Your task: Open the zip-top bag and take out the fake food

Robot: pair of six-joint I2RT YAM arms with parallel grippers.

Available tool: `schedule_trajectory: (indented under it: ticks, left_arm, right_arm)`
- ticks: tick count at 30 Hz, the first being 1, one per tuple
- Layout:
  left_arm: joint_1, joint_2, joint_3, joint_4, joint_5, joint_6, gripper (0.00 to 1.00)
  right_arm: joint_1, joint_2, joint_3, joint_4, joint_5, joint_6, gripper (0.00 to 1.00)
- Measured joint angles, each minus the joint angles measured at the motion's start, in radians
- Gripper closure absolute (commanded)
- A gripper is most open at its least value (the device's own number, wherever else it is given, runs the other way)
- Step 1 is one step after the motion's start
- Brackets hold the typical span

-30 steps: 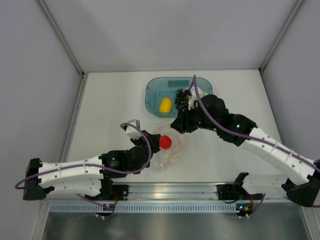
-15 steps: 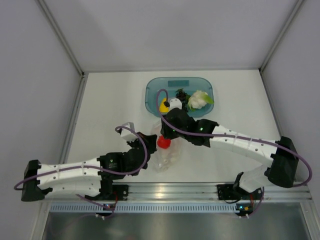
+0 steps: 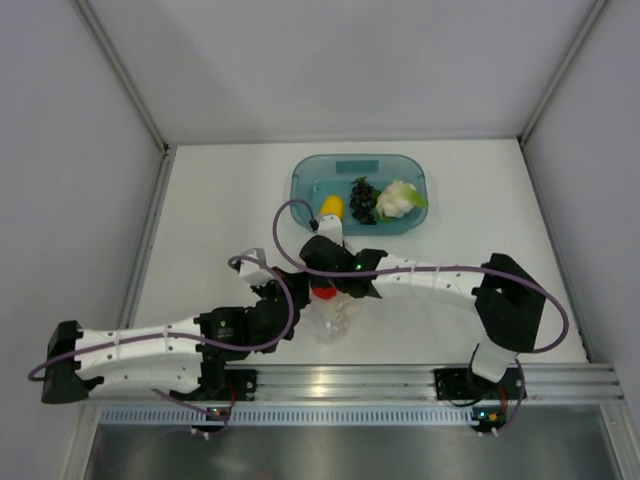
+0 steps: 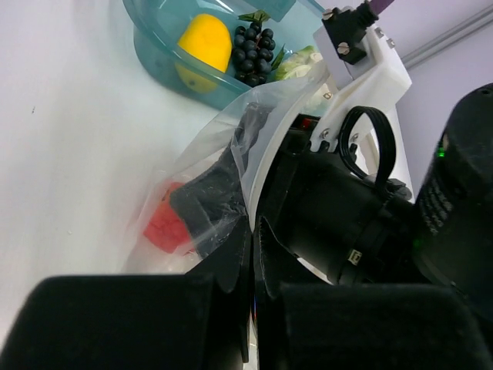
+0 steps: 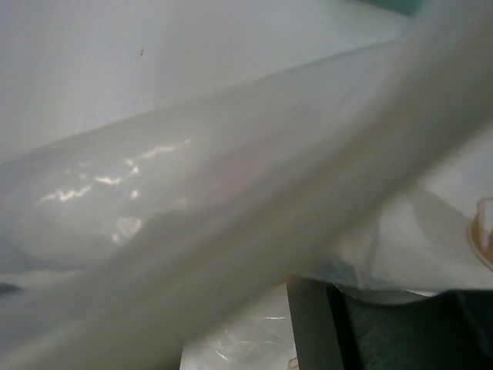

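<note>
The zip-top bag [image 3: 337,318] lies crumpled at the table's front centre. My left gripper [image 3: 296,301] is shut on its left edge; in the left wrist view the jaws [image 4: 253,225] pinch the clear film [image 4: 231,146]. A red apple [image 3: 325,293] [image 4: 163,227] sits inside the bag. My right gripper [image 3: 324,278] reaches down into the bag's mouth, one dark finger [image 4: 213,202] right beside the apple. The right wrist view is veiled by blurred plastic [image 5: 231,177], with one finger [image 5: 312,324] showing; how its jaws stand is unclear.
A teal tray [image 3: 303,188] [image 4: 150,46] at the back holds a yellow fruit [image 3: 331,206] [image 4: 206,40], a dark grape bunch [image 3: 363,200] [image 4: 250,48] and a white cauliflower [image 3: 400,199]. The right arm's body [image 4: 362,208] crowds close to my left wrist.
The right arm swung from the tray, leaving grapes and cauliflower there, down to the bag, and its fingers are now in the bag's mouth by the apple. The left arm barely moved.
</note>
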Motion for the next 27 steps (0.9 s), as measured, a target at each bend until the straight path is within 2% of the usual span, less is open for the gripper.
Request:
schedule_trajectory:
  ticks: [4, 9, 12, 21, 27]
  left_arm:
    - [0.000, -0.037, -0.026, -0.001, 0.000, 0.000, 1.00]
    - [0.000, -0.061, -0.050, -0.002, 0.005, 0.001, 1.00]
    - [0.000, -0.065, -0.056, -0.005, 0.006, 0.001, 1.00]
    - [0.001, -0.057, -0.057, -0.011, 0.008, 0.005, 1.00]
    - [0.001, 0.006, -0.057, -0.011, 0.013, 0.016, 1.00]
  right_arm:
    - [-0.001, 0.029, -0.002, 0.045, -0.001, -0.010, 0.48]
    - [-0.004, 0.067, -0.002, 0.084, -0.010, -0.023, 0.39]
    - [-0.005, 0.102, 0.001, 0.074, -0.010, -0.031, 0.35]
    - [-0.005, 0.122, -0.001, 0.030, -0.006, -0.027, 0.30]
    - [-0.005, 0.100, -0.042, 0.000, -0.040, -0.031, 0.25]
